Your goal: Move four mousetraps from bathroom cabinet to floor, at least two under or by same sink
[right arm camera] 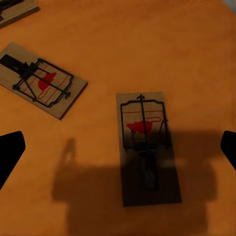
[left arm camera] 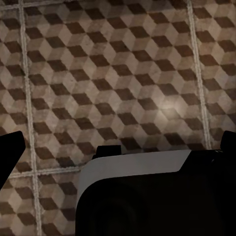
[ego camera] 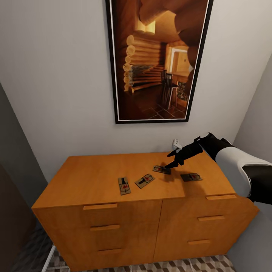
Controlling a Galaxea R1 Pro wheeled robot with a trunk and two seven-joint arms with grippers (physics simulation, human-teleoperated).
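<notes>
Atop the orange-brown cabinet [ego camera: 113, 177], below a framed cabin picture [ego camera: 158, 60]: 4 mousetraps in a loose row on the bare wood, none lifted yet. Right hand [ego camera: 173, 159] poised just above the third mousetrap [ego camera: 161, 169], fingers spread wide and holding nothing, dark fingertips [right arm camera: 10, 155] framing the trap from the wrist camera, its shadow falling across the board. Second mousetrap [ego camera: 144, 180] just beside it, first mousetrap [ego camera: 124, 185] further toward the cabinet's left end, fourth mousetrap [ego camera: 190, 176] under the right forearm. Left hand hanging over the cube-patterned bathroom floor [left arm camera: 118, 73], tips at the frame edges, apparently released and empty. Likely handling: light, stiff, thin wooden slabs, prone to sliding on the smooth top; wire spring bars best avoided. Best purchase judged to be across the 2 long edges of the board, pinched low and square. No sink in sight from this spot.
</notes>
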